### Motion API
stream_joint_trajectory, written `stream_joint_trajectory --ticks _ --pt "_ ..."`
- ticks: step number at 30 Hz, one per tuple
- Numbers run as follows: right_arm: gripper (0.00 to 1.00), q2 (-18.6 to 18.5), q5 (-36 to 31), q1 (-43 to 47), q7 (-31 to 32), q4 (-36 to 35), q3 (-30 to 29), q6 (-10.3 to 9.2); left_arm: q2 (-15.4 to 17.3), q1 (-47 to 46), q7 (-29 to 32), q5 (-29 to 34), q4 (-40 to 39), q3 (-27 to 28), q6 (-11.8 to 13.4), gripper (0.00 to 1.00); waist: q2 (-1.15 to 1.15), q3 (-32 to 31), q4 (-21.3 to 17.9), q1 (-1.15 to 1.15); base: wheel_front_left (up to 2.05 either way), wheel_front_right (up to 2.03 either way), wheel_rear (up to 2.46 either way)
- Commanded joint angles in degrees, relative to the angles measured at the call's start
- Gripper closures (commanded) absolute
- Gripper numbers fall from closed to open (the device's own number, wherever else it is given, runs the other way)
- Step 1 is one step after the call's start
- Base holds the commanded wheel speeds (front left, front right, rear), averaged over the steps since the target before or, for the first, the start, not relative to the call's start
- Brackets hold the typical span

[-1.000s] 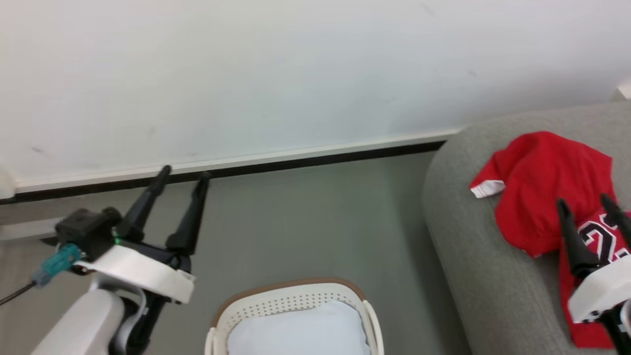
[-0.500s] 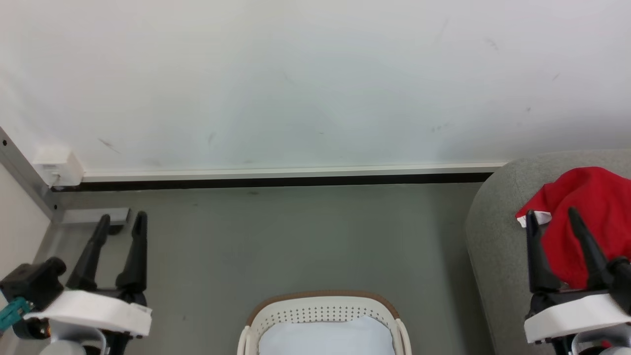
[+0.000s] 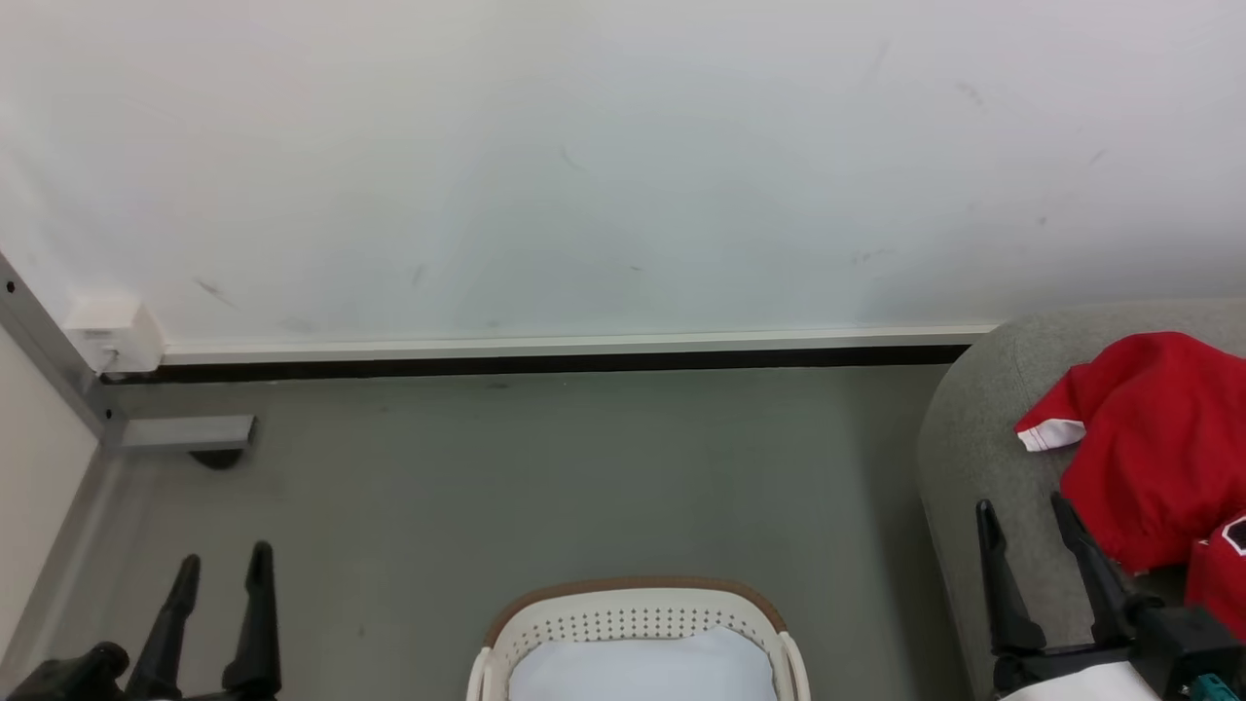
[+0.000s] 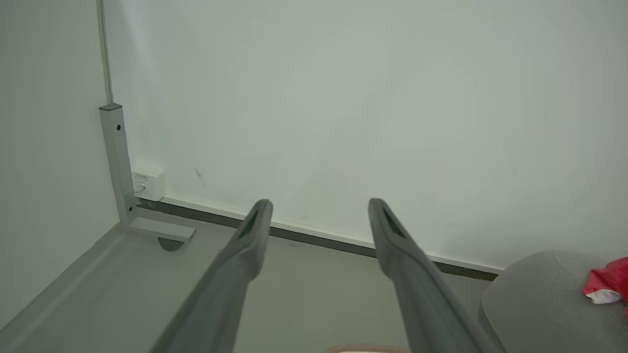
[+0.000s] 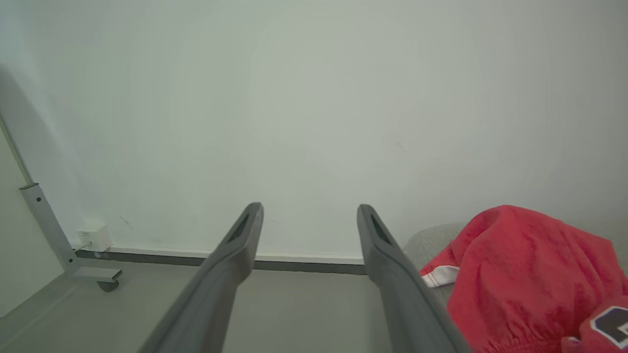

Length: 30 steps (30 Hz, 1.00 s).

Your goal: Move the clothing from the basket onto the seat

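My left hand (image 3: 224, 560) and right hand (image 3: 1022, 506) hang wide open, empty; clothing (image 3: 1158, 438) lies on the seat (image 3: 973, 458), right of the basket (image 3: 633, 608).

The grey floor (image 3: 545, 467) between the basket (image 3: 633, 588) and the wall (image 3: 584, 175) is open for passing. On the right the seat (image 3: 973, 448), carrying the clothing (image 3: 1158, 438), blocks the way. In the left corner a metal foot (image 3: 185, 431) stands out.
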Motion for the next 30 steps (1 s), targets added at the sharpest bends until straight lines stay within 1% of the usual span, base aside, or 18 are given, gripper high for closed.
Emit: stream_joint_trajectory --ticks 1,6,11,27,28,30 --pt "0.00 -0.19 1.57 0.76 -0.78 0.91 -0.60 -0.15 -1.04 1.33 0.00 2.13 0.02 0.93 -0.70 0.00 0.00 0.08 -0.42 0.00 0.00 0.00 0.00" --pt "0.00 -0.21 1.73 0.39 -1.07 0.84 -0.48 -0.15 -2.50 2.06 0.00 4.10 0.07 2.32 -1.42 0.00 0.00 0.09 -0.69 0.00 0.00 0.00 0.00" --pt "0.00 -0.19 1.72 -1.47 -1.11 0.72 0.97 -0.15 -3.06 1.46 0.00 5.45 0.13 3.15 -1.69 0.00 0.00 0.03 -1.18 0.00 0.00 0.00 0.00" --pt "0.00 -0.18 3.53 -2.06 -1.01 1.33 2.91 -0.15 -1.63 0.51 0.00 3.95 -1.10 0.88 -1.63 0.00 0.00 0.12 -1.11 0.00 0.00 0.00 0.00" --pt "1.00 -0.02 3.23 -1.53 -0.89 1.24 2.80 0.00 -2.08 0.76 0.04 4.21 -0.82 0.76 -1.68 1.00 0.00 0.13 -1.09 0.00 0.00 0.00 0.00" --pt "1.00 0.15 3.34 -0.74 -0.83 2.17 2.87 0.00 -2.71 1.09 0.11 4.09 0.24 0.61 -1.68 1.00 0.00 0.13 -1.07 0.00 0.00 0.00 0.00"
